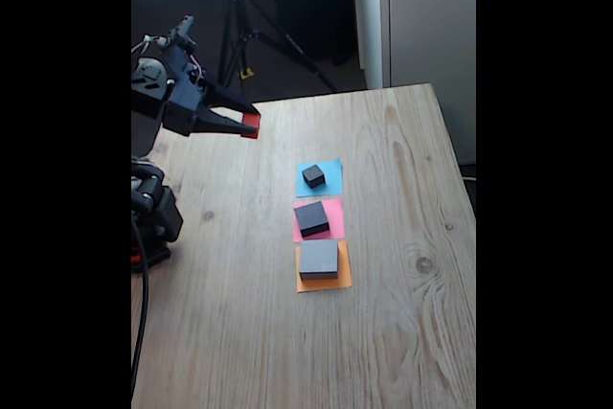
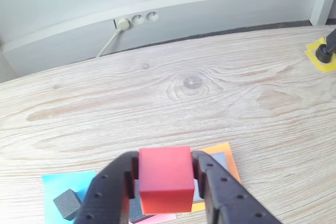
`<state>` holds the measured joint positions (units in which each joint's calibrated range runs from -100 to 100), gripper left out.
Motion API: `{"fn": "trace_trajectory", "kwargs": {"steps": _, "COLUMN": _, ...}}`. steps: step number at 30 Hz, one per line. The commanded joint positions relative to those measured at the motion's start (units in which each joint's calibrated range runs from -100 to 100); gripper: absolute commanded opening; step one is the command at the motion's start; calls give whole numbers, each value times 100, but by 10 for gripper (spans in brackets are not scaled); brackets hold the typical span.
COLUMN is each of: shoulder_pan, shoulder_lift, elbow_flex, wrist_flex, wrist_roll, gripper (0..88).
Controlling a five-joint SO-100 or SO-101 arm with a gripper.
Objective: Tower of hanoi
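Desk [image 1: 402, 332] carries three blocks in a row, each on its own paper square: grey block [image 1: 319, 259] on orange, black block [image 1: 311, 217] on pink, small dark block [image 1: 313, 175] on blue. My end effector [image 1: 251, 124] is closed on the red cube [image 2: 165, 178], lifted well off to the left in the fixed view. I judge I'm mid-carry; next I must choose a block and lower squarely. The cube has no long axis; one face points at the wrist camera.

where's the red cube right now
The red cube is clamped in the gripper, held in the air at the upper left of the fixed view, away from the three paper squares.
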<state>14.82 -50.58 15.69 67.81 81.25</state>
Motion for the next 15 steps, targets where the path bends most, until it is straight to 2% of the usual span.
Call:
{"fn": "trace_trajectory", "kwargs": {"steps": 1, "shoulder_pan": 378, "shoulder_lift": -340, "elbow_flex": 1077, "wrist_flex": -828, "wrist_roll": 554, "gripper": 8}}
{"fn": "trace_trajectory", "kwargs": {"steps": 4, "shoulder_pan": 553, "shoulder_lift": -476, "elbow_flex": 2286, "wrist_flex": -1622, "wrist_roll": 1106, "gripper": 6}}
{"fn": "trace_trajectory", "kwargs": {"steps": 9, "shoulder_pan": 879, "shoulder_lift": -423, "elbow_flex": 4395, "wrist_flex": -3847, "wrist_roll": 1875, "gripper": 5}}
{"fn": "trace_trajectory", "kwargs": {"steps": 12, "shoulder_pan": 1005, "shoulder_lift": -113, "elbow_flex": 5295, "wrist_flex": -5118, "wrist_roll": 1875, "gripper": 5}}
{"fn": "trace_trajectory", "kwargs": {"steps": 15, "shoulder_pan": 1063, "shoulder_lift": 349, "elbow_flex": 5549, "wrist_flex": -5741, "wrist_roll": 1875, "gripper": 9}}
